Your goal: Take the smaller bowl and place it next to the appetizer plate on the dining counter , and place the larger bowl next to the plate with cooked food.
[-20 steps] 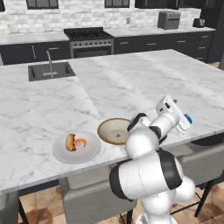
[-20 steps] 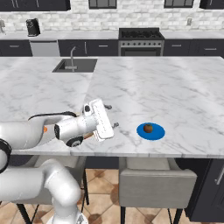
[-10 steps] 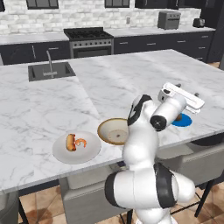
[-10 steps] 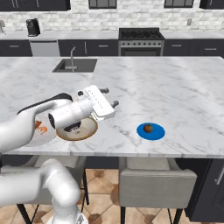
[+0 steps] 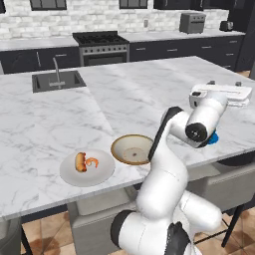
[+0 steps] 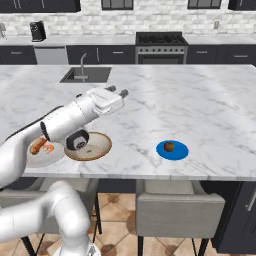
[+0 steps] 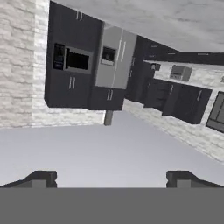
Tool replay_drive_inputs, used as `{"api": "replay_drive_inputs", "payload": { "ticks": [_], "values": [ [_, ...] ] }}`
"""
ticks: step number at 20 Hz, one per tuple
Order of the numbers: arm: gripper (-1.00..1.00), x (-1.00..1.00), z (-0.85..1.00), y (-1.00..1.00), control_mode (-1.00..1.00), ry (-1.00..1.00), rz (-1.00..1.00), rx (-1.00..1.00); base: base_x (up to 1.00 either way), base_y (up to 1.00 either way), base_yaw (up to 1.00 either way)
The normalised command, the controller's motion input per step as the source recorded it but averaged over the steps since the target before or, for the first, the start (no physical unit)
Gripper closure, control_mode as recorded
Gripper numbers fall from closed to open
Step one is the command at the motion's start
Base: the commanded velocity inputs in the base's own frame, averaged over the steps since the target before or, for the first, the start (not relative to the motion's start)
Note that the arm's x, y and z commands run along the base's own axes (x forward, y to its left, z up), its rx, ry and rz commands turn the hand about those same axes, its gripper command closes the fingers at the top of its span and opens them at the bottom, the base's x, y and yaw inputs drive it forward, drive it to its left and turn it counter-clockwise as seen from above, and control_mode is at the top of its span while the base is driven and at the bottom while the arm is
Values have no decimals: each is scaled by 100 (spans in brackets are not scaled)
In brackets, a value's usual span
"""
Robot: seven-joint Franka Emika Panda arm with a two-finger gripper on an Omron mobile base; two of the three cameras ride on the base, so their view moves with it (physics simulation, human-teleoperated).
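The larger bowl, cream with a tan rim, rests on the dining counter beside the plate with cooked food, a white plate with a sausage and a shrimp. The right base view shows the larger bowl and the plate with cooked food partly behind my arm. The appetizer plate, blue with a brown ball, lies to the right; the arm hides most of the appetizer plate from the other side. My gripper is open and empty, held level above the counter. The smaller bowl is out of view.
A sink is set into the far side of the counter. Grey stools stand along the near edge. A stove and dark cabinets line the back wall, and the hand view looks at tall dark cabinets.
My hand has risen from low beside the cream bowl and swung to the right, ending level above the counter. The jaws stayed open. The bowl and both plates have not moved.
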Motion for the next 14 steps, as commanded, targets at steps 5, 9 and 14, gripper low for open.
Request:
{"api": "replay_drive_inputs", "payload": {
  "ticks": [5,9,14],
  "values": [
    [-100,-81,100,31,-100,35,3,-32,0,0,0],
    [-100,-96,92,68,-100,32,5,-25,0,0,0],
    [-100,-66,-3,97,-100,18,18,-11,0,0,0]
  ]
}}
